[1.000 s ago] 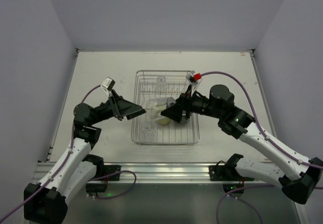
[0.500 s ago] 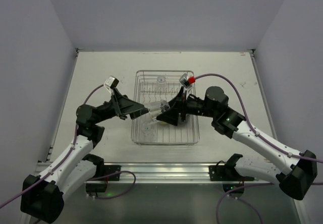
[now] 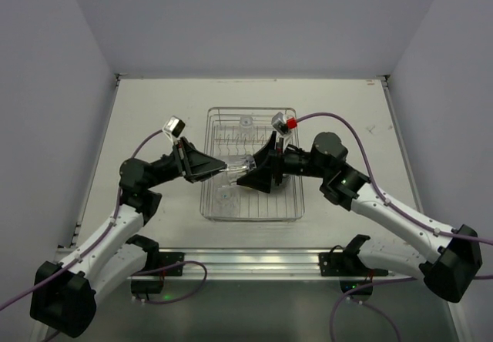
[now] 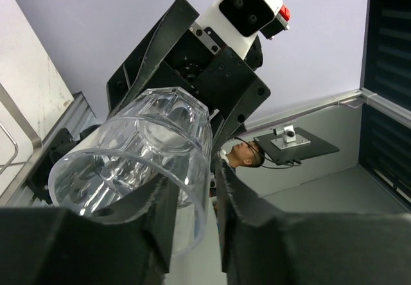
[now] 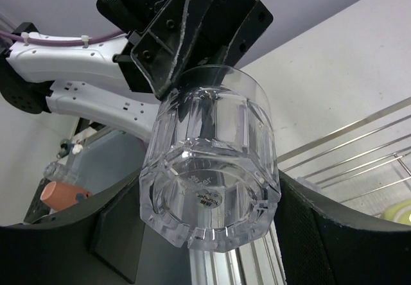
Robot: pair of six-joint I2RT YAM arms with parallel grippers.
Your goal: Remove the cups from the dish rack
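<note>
Tumbler [image 5: 212, 160] above dish rack [image 3: 297, 203] | right fingers [image 5: 314, 233] clamp base | left fingers [image 4: 257, 230] closing on rim

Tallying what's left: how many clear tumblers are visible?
3: one tumbler between left claw and right claw above the dish rack, one at its far end, one near-left inside. Others may be hidden.

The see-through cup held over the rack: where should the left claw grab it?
Pinch the rim wall from the left, one finger inside. The clear faceted tumbler lies sideways, mouth facing the left gripper; the right gripper clamps its base.
</note>
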